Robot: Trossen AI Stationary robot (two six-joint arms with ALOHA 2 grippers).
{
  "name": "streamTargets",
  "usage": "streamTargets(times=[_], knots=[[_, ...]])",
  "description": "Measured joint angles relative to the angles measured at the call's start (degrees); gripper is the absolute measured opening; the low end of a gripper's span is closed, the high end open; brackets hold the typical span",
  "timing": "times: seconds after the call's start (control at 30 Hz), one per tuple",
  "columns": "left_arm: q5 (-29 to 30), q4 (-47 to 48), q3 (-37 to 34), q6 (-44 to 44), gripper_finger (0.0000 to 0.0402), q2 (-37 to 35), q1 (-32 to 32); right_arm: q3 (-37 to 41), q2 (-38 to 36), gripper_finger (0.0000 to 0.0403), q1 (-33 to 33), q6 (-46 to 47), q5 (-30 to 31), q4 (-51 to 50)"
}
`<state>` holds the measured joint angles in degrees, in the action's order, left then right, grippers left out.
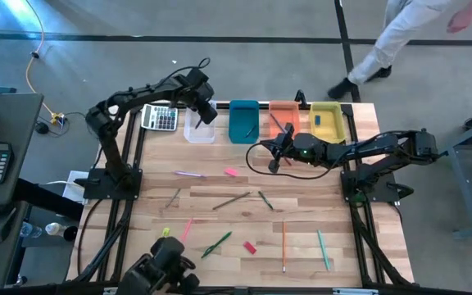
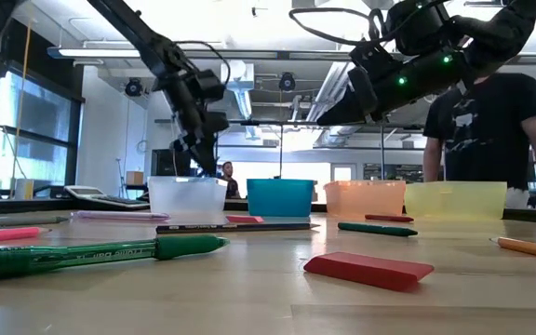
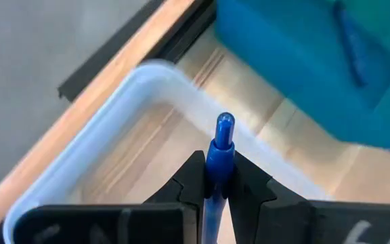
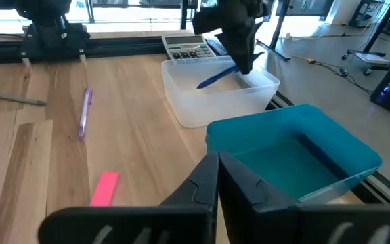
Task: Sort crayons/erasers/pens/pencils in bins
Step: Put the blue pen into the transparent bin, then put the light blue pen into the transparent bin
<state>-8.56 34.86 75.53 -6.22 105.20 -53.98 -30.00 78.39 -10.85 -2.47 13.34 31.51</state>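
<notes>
The left gripper hangs over the clear bin at the table's 11 o'clock, its fingers clenched on a blue pen whose tip points down into the bin's bare interior. The wrist view shows the pen pinched between the two dark fingers, above the bin's white rim. From the right arm's camera the pen slants across the bin mouth, not yet let go.

The right gripper waits near the table's middle, just in front of the orange bin, its fingers pressed together on nothing. The orange bin and yellow bin complete the row toward 1 o'clock.

The step in hand appears to be dropping the pen; the next move calls for parting the fingers so it falls inside the rim and not across it.

Much remains: a red eraser, a green pen and other sticks lie scattered toward 6 o'clock. A person stands beyond the table.
</notes>
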Motion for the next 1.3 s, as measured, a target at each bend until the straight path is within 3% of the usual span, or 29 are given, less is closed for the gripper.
streamTargets(times=[0.3,0.87,1.1,1.3], knots=[[0.0,0.2,0.0,0.0,0.0030,3.8,-2.0,0.0,0.0,0.0002,0.0,-0.6,0.0,0.0],[0.0,0.2,-0.1,-2.0,0.0111,2.6,-1.9,0.0,0.0,0.0002,0.0,-0.6,0.0,-0.2],[0.2,-1.1,-0.1,-4.8,0.0073,-4.7,-0.6,0.1,0.0,0.0002,-0.1,-0.6,0.0,-3.1],[0.1,-14.0,-7.3,-3.5,0.0025,-12.4,2.3,0.1,0.0,0.0002,-0.2,0.5,0.0,-3.5]])
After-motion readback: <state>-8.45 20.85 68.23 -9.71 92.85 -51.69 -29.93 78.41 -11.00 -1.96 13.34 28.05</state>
